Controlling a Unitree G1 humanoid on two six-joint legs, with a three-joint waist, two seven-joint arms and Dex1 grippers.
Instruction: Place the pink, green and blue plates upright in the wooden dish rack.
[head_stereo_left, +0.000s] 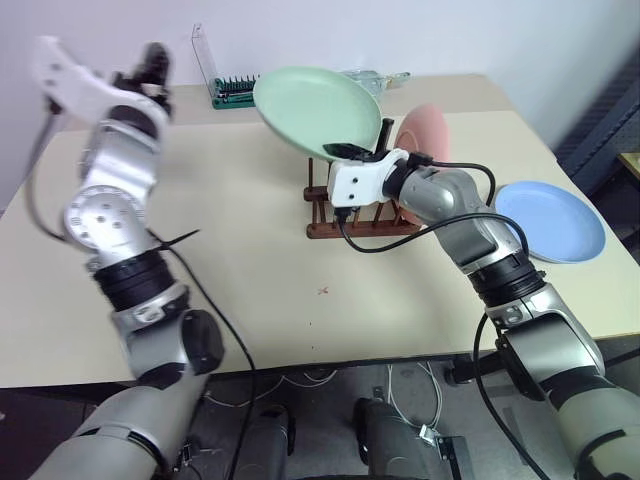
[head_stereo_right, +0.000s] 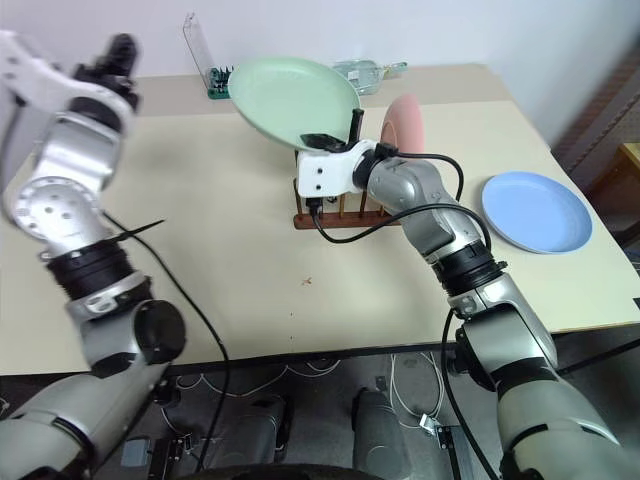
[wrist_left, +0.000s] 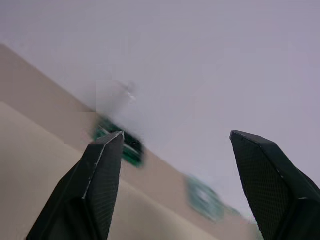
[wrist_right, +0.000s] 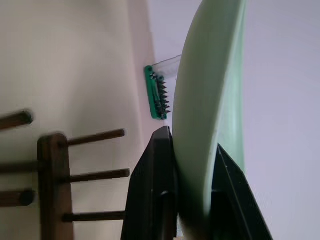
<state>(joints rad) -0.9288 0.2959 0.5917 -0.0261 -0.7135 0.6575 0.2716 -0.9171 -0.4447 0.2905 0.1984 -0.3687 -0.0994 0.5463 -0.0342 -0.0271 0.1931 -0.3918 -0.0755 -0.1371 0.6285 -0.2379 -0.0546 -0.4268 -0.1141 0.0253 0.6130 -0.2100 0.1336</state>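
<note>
Beige tabletop (head_stereo_left: 250, 250), pale wall behind, and the right gripper (wrist_right: 192, 187) pinches the green plate (head_stereo_left: 315, 110) by its rim, tilted above the wooden dish rack (head_stereo_left: 345, 212), likely for slotting between pegs. Pink plate (head_stereo_left: 425, 135) stands upright there; blue plate (head_stereo_left: 550, 220) lies flat, far right. Left gripper (wrist_left: 175, 160) hangs partly open, empty, well left.

Count: 3 plates total, 1 green plate (head_stereo_left: 315, 108), 1 pink plate (head_stereo_left: 425, 132), 1 blue plate (head_stereo_left: 552, 220). 1 wooden dish rack (head_stereo_left: 362, 226) at counter (head_stereo_left: 260, 260) centre. 1 green-based holder (head_stereo_left: 232, 93) at 12 o'clock, far edge. 2 claws: left claw (wrist_left: 175, 142), right claw (wrist_right: 192, 150). 1 clear item (head_stereo_left: 372, 78) behind the green plate, can't identify.
</note>
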